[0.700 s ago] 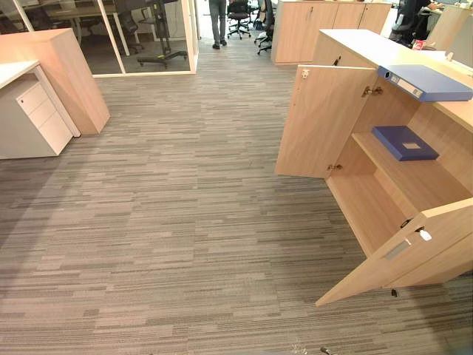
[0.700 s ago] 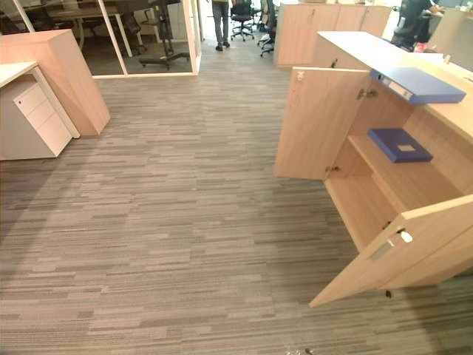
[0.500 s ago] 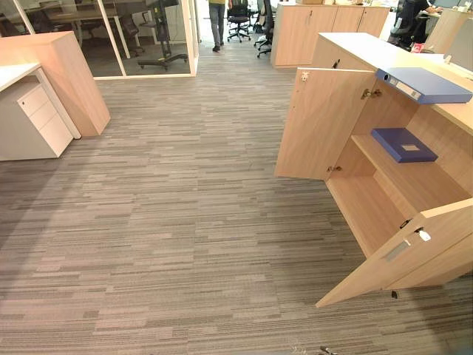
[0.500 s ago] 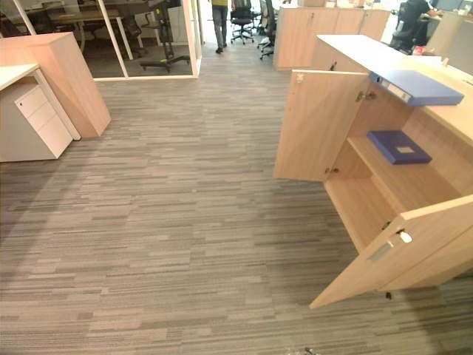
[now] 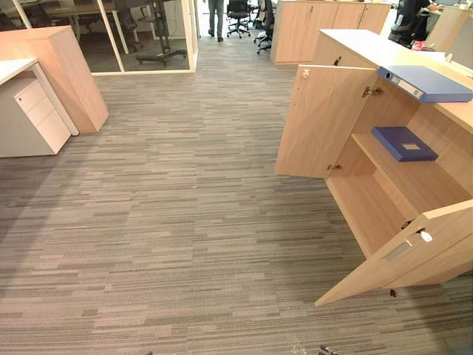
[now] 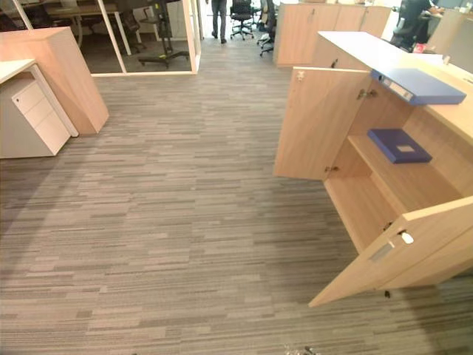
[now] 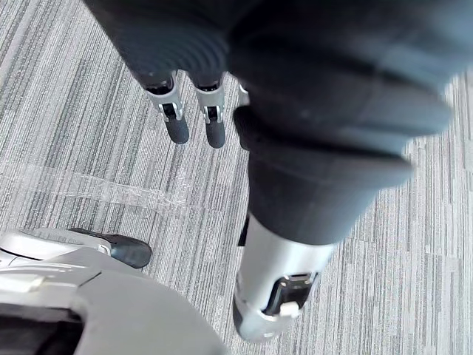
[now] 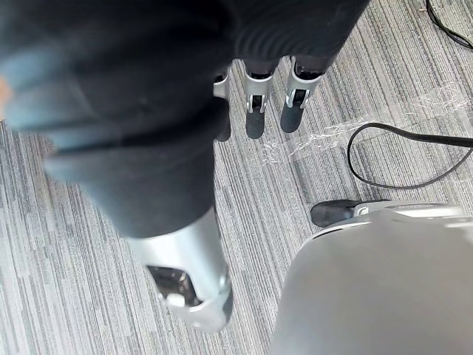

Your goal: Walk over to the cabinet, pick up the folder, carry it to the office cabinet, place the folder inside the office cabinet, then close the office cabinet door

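Observation:
A blue folder [image 5: 427, 83] lies flat on top of the wooden office cabinet [image 5: 384, 53] at the right. The cabinet stands open, with its far door [image 5: 321, 122] and its near door [image 5: 403, 255] both swung out over the carpet. A second, darker blue folder [image 5: 403, 143] lies on the middle shelf inside. My left hand [image 7: 176, 118] hangs over the carpet with straight fingers and holds nothing. My right hand [image 8: 255, 111] hangs the same way, fingers straight and empty. Both hands are well away from the cabinet.
A white drawer unit [image 5: 33, 111] and a wooden cabinet [image 5: 63, 74] stand at the left. Behind them is a glass partition [image 5: 148, 37]. At the far end are more wooden cabinets [image 5: 310, 29], office chairs [image 5: 238, 15] and a person [image 5: 216, 11]. Grey striped carpet stretches between me and the open cabinet.
The person at the far end has walked further away. The view has shifted slightly; the folders and cabinet doors have not moved.

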You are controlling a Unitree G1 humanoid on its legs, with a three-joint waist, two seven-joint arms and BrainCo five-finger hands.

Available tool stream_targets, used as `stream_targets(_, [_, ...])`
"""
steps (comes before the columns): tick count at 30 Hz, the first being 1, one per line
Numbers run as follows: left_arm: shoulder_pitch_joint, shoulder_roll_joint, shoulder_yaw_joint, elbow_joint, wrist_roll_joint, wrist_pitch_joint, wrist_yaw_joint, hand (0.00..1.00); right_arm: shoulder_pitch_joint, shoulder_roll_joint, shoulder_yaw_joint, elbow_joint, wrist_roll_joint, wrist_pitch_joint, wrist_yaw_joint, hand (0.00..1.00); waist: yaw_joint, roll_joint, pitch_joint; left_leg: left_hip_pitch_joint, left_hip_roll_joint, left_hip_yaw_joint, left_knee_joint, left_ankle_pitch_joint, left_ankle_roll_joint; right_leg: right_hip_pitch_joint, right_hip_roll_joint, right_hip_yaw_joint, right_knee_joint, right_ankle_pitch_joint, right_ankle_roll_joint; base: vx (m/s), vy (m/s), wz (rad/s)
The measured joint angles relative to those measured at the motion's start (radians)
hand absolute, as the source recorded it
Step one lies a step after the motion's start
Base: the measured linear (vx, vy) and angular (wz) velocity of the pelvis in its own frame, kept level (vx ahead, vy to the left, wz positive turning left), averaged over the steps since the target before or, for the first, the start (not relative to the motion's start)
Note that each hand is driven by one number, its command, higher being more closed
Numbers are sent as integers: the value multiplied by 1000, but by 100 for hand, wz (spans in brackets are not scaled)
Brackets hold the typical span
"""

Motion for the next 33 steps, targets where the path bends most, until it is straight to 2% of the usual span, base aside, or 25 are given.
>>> stream_targets(9, [0, 0, -1, -22, 32, -4, 30, 0, -9, 5, 0, 0, 34, -1, -4, 0, 1, -6, 25, -2, -3, -13, 10, 3, -1, 7, -4, -10, 5, 0, 0, -16, -8, 4])
stream_targets(10, [-1, 2, -1, -28, 33, -7, 31, 0, -14, 6, 2, 1, 34, -1, -4, 0, 0, -11, 35, -25, -7, -18, 64, -22, -2, 6, -7, -12, 10, 0, 0, -25, -1, 13])
stream_targets(11, [-2, 2, 0, -46, 32, -10, 31, 0, -24, 4, 10, 9, 35, -2, -4, 0, 0, -7, 57, -93, -10, -21, 207, -90, -11, 6, -8, -21, 20, -3, -2, -43, 0, 16])
stream_targets(13, [-3, 0, 2, -58, 32, -11, 33, 0, -35, 0, 14, 19, 37, -3, -4, 0, 0, 0, 74, -146, -5, -25, 321, -141, -25, 5, -1, -32, 28, -12, -12, -70, -5, 19])
stream_targets(14, [-6, -4, 19, -67, 32, -14, 39, 0, -46, -8, 50, 20, 39, -3, -4, 0, 7, 2, 102, -197, 6, -27, 454, -183, -67, 5, 10, -36, 37, -24, -27, -97, -7, 19])
stream_targets(15, [-9, -7, 27, -67, 32, -14, 39, 0, -50, -9, 50, 20, 39, -3, -4, 0, 12, 1, 113, -224, 9, -26, 523, -190, -78, 11, 14, -36, 39, -27, -32, -131, -9, 13])
stream_targets(16, [-8, -19, 45, -68, 32, -13, 39, 0, -53, -14, 50, 22, 39, -3, -4, 0, 24, 15, 127, -285, 19, -18, 666, -192, -85, 24, 24, -35, 40, -32, -40, -96, 0, 1])
stream_targets(17, [-7, -30, 66, -78, 31, -9, 39, 0, -54, -18, 53, 23, 39, -2, -4, 0, 30, 9, 138, -331, 27, -11, 778, -182, -105, 43, 26, -31, 43, -37, -48, -48, 17, -2])
stream_targets(18, [-4, -29, 72, -77, 31, -8, 38, 0, -54, -20, 61, 24, 39, -2, -4, 0, 33, 11, 143, -353, 36, 2, 829, -196, -94, 47, 26, -30, 48, -41, -51, 10, 45, -5])
stream_targets(19, [-3, -30, 76, -76, 31, -4, 38, 0, -59, -24, 82, 25, 38, -1, -4, 0, 36, 10, 146, -389, 69, 25, 879, -230, -79, 54, 23, -22, 55, -46, -50, 31, 82, -11])
stream_targets(22, [-11, -28, 76, -77, 19, -3, 40, 0, -62, -26, 83, 30, 37, -1, -3, 0, 40, 7, 148, -405, 113, 14, 693, -238, -95, 51, -15, 0, 60, -58, -32, 66, 141, -20])
stream_targets(23, [-18, -25, 76, -76, 19, -2, 40, 0, -63, -28, 82, 30, 37, -1, -3, 0, 39, 3, 149, -407, 126, -14, 546, -218, -99, 48, -50, 20, 60, -69, -15, 150, 248, -27])
stream_targets(24, [-20, -25, 76, -76, 19, -2, 40, 0, -63, -29, 81, 30, 36, 0, -3, 0, 39, 3, 151, -407, 131, -29, 488, -202, -105, 45, -67, 25, 60, -75, -5, 213, 347, -33])
stream_targets(25, [-20, -24, 77, -75, 19, -2, 40, 0, -63, -30, 79, 33, 36, 0, -3, 0, 39, 3, 152, -406, 146, -42, 387, -158, -128, 44, -100, 41, 59, -90, 19, 168, 276, -27])
stream_targets(26, [-20, -23, 76, -74, 19, -2, 40, 0, -63, -31, 78, 37, 36, 0, -3, 0, 39, 4, 151, -402, 154, -35, 359, -127, -148, 45, -116, 53, 58, -98, 32, 248, 388, -26])
stream_targets(27, [-22, -22, 75, -72, 19, -3, 40, 0, -63, -31, 77, 39, 36, 0, -3, 0, 37, 15, 143, -400, 148, 13, 348, -46, -169, 53, -151, 70, 52, -113, 56, 234, 343, -25])
stream_targets(28, [-25, -21, 74, -71, 19, -3, 38, 0, -67, -30, 68, 49, 34, 1, -1, 0, 36, 10, 143, -400, 122, 43, 353, -20, -148, 52, -187, 77, 53, -121, 67, 404, 485, -28])
stream_targets(29, [-31, -15, 73, -66, 21, -3, 37, 0, -72, -23, 44, 66, 33, 5, 1, 0, 31, -13, 129, -400, 86, 76, 364, -26, -134, 51, -230, 77, 78, -107, 66, 351, 373, -25])
stream_targets(30, [-37, -12, 72, -61, 23, -3, 34, 0, -73, -19, 31, 66, 30, 8, 3, 0, 30, -14, 127, -392, 72, 91, 366, -30, -122, 51, -249, 76, 88, -97, 73, 419, 419, -30])
stream_targets(31, [-39, -11, 68, -57, 23, -3, 28, 0, -75, -17, 26, 66, 25, 13, 6, 0, 32, -12, 122, -355, 43, 117, 359, -47, -81, 44, -284, 84, 119, -70, 106, 329, 329, -58])
stream_targets(33, [-28, -15, 62, -55, 24, -6, 23, 0, -73, -18, -3, 65, -2, 16, 15, 0, 47, -6, 102, -265, 3, 171, 304, -60, -46, 18, -333, 122, 221, -65, 110, 321, 320, -78])
